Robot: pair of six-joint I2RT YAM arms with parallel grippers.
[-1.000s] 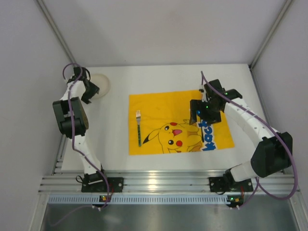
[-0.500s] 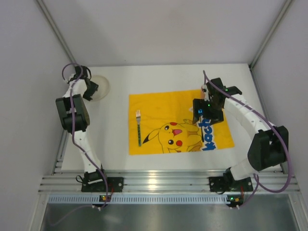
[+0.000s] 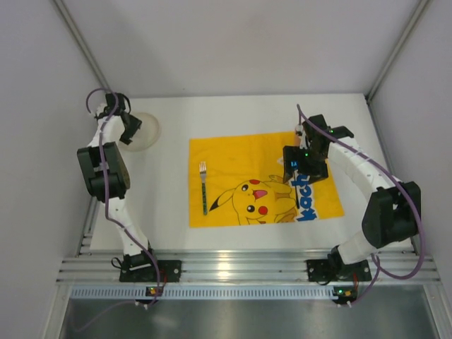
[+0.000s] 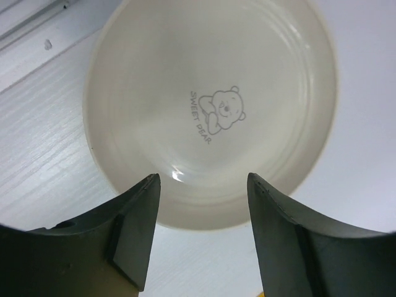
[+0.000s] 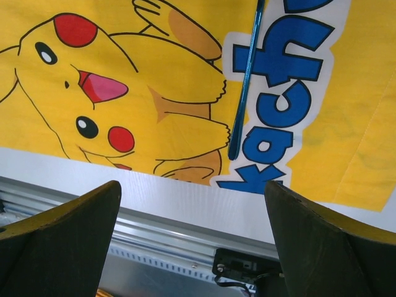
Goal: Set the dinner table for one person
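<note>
**Left wrist view: lining up on the plate rim**

Left fingers [image 4: 133,229] stand part-open and empty over the cream plate [image 4: 210,105] at the far-left corner of the white surface [image 3: 169,212]. Best to drop one finger inside the near rim and one outside, then close. Right fingers [image 5: 62,241] gape wide above the yellow mat [image 5: 346,124]. Since a second ago the left fingers have narrowed slightly; plate and fork [image 3: 203,187] stayed put.
</note>
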